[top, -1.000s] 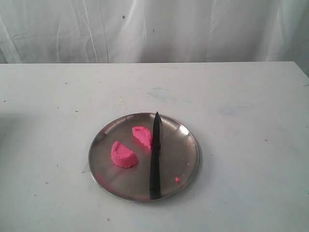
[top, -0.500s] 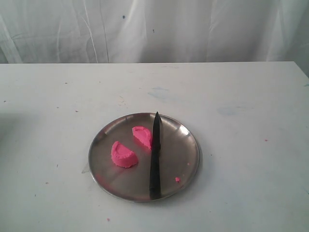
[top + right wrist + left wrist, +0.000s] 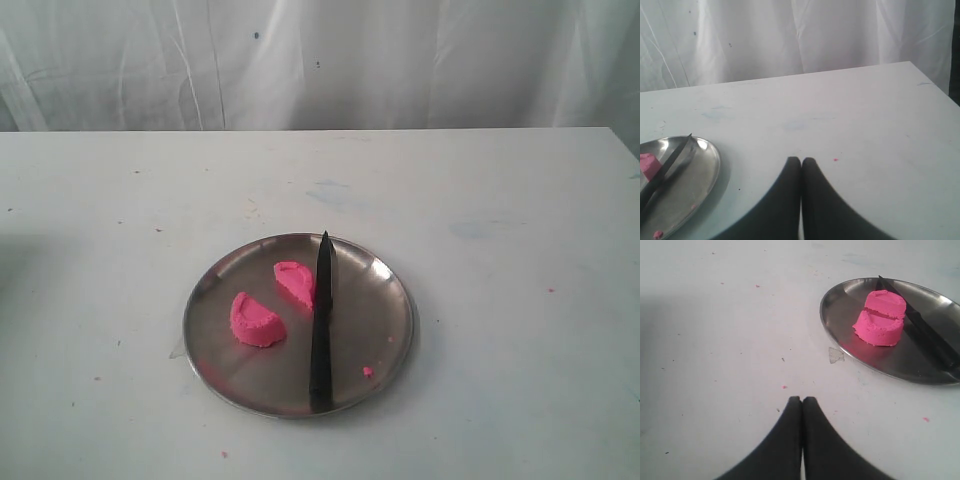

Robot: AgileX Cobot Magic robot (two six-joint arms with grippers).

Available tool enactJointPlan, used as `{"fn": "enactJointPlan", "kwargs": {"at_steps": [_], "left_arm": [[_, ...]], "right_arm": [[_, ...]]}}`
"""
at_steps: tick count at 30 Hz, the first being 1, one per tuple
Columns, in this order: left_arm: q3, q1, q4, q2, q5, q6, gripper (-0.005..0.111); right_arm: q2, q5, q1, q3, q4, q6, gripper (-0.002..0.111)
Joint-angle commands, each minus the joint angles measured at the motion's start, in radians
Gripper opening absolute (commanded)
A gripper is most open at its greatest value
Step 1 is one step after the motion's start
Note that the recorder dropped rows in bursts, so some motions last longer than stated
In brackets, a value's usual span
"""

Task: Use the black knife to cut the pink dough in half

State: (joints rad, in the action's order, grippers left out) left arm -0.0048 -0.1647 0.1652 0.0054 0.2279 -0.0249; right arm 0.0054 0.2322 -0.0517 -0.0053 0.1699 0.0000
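The black knife (image 3: 320, 330) lies on the steel plate (image 3: 372, 305), tip toward the surface's far edge, beside the halved pink dough (image 3: 257, 320); left pincer (image 3: 801, 401) and right pincer (image 3: 800, 161) sit closed, empty, apart.

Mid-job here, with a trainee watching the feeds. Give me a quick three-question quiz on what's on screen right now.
1. True or false: the pink dough lies in two separate pieces on the steel plate.
2. Where is the black knife?
A. On the table, off the plate
B. Lying flat across the plate, beside the dough
C. Standing upright in the dough
3. Fill in: the left tool and the right tool are both ____ and hold nothing.

Key: 1 true; 2 B; 3 shut.
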Motion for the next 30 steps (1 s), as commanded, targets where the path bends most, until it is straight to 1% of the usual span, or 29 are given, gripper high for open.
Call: {"fn": "enactJointPlan", "kwargs": {"at_steps": [1,3,6,10,16,21,30], "left_arm": [[0.005,0.03,0.0,-0.005,-0.015,-0.005,0.0],[0.005,0.066,-0.003,-0.005,-0.017,-0.005,0.0],[0.005,0.072,-0.01,-0.005,-0.017,-0.001,0.0],[0.005,0.072,-0.034,-0.005,-0.151,-0.001,0.0],[0.005,0.072,-0.049,-0.005,-0.147,0.005,0.0],[0.005,0.072,-0.051,-0.005,-0.149,0.047,0.0],[0.005,0.072,-0.051,-0.005,-0.156,0.05,0.0]], "right_arm": [[-0.005,-0.009,0.002,0.005,-0.004,-0.005,0.0],[-0.005,-0.009,0.002,0.005,-0.002,0.0,0.0],[-0.005,-0.009,0.002,0.005,-0.002,0.0,0.0],[-0.005,-0.009,0.002,0.005,-0.002,0.0,0.0],[-0.005,-0.009,0.002,0.005,-0.002,0.0,0.0],[-0.005,-0.009,0.002,0.005,-0.002,0.0,0.0],[-0.005,-0.009,0.002,0.005,-0.002,0.0,0.0]]}}
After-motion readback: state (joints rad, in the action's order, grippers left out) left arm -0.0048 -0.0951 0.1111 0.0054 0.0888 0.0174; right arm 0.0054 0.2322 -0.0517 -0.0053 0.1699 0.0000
